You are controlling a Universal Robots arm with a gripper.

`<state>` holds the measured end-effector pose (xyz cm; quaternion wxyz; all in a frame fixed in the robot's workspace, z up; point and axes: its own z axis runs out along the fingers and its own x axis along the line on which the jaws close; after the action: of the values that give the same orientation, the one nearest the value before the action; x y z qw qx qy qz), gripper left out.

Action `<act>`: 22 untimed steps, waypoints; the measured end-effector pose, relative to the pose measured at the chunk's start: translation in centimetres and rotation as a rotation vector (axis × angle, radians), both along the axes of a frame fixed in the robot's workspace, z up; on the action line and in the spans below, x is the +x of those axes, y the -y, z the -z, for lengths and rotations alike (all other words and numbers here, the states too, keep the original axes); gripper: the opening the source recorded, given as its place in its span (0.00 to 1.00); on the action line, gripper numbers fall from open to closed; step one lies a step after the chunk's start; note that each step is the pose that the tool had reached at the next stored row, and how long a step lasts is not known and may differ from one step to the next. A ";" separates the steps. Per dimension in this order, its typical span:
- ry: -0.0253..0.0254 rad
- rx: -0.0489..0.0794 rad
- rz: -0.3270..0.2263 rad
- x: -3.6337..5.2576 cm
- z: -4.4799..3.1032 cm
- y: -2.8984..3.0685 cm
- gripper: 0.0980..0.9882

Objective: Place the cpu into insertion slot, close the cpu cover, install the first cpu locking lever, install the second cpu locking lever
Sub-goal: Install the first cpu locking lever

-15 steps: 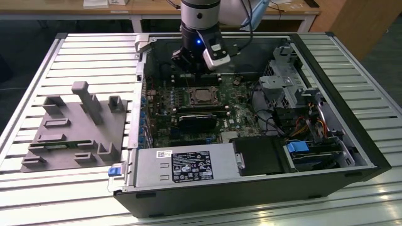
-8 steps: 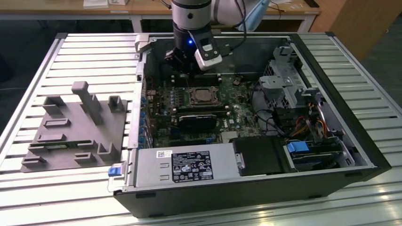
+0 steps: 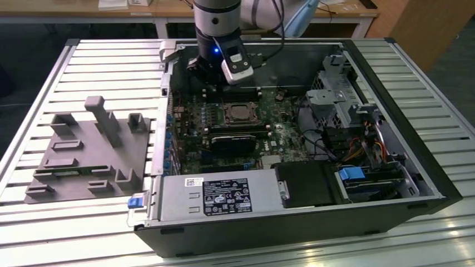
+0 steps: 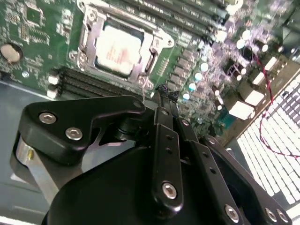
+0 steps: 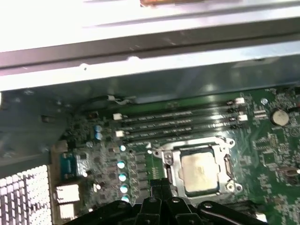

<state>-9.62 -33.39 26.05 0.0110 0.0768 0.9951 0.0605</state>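
Already the cpu (image 5: 199, 171) sits in the insertion slot (image 5: 171, 174) on the motherboard (image 5: 272, 157), the cpu cover (image 5: 192, 149) flat around it; the pincer (image 5: 158, 183), closed tight and empty, hovers just beside.

A slatted metal table (image 3: 97, 61) fronts a wooden desk (image 3: 171, 8) (dark floor (image 3: 37, 30) between).

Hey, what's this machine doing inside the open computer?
A robot arm's black gripper hangs, shut and empty, beside the square black insertion slot on the green motherboard inside an open computer case. The small silvery-grey square cpu already sits in that slot, with the thin silvery metal cpu cover lying down around it.
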 end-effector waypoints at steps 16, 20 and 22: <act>0.0003 0.177 0.000 -1.67 0.49 0.00 0.00; 0.0008 0.195 0.000 -1.69 0.93 0.00 0.00; 0.0008 0.198 0.000 -1.69 1.12 0.00 0.00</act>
<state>-11.31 -33.40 24.93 0.0037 0.0775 0.9843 0.1586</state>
